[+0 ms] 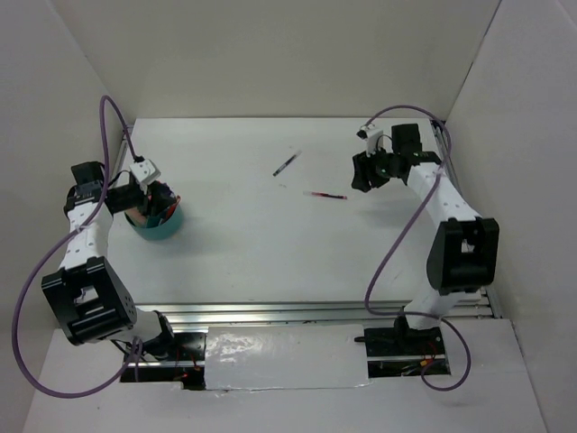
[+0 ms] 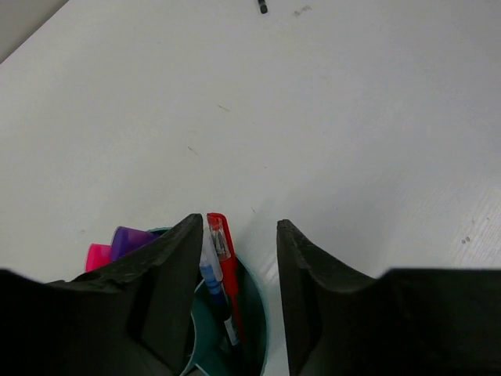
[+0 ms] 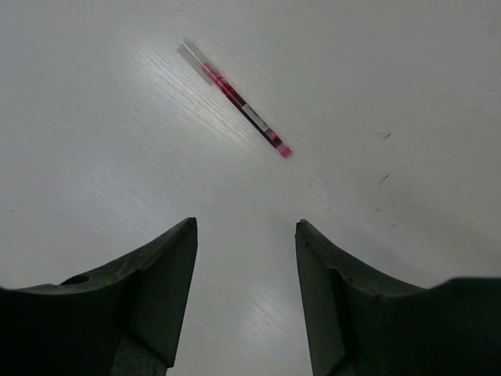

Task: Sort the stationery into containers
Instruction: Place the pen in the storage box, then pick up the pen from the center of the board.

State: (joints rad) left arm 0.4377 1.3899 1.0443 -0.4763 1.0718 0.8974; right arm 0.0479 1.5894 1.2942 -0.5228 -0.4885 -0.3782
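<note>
The teal cup (image 1: 159,230) stands at the left of the table with several pens in it. In the left wrist view a red pen (image 2: 222,249), a clear blue-capped tube (image 2: 210,271), a purple marker (image 2: 130,239) and a pink highlighter (image 2: 97,255) stand in the cup (image 2: 258,317). My left gripper (image 1: 159,200) is open right over the cup; the red pen rises between its jaws, next to the left finger (image 2: 178,258). My right gripper (image 1: 363,171) is open and empty above the table. A thin red pen (image 1: 326,195) lies just ahead of it (image 3: 235,98). A thin dark pen (image 1: 286,164) lies at mid-table.
White walls close the table in on the left, back and right. The dark pen's end shows at the top of the left wrist view (image 2: 263,7). A metal rail (image 1: 315,313) runs along the near edge by the arm bases.
</note>
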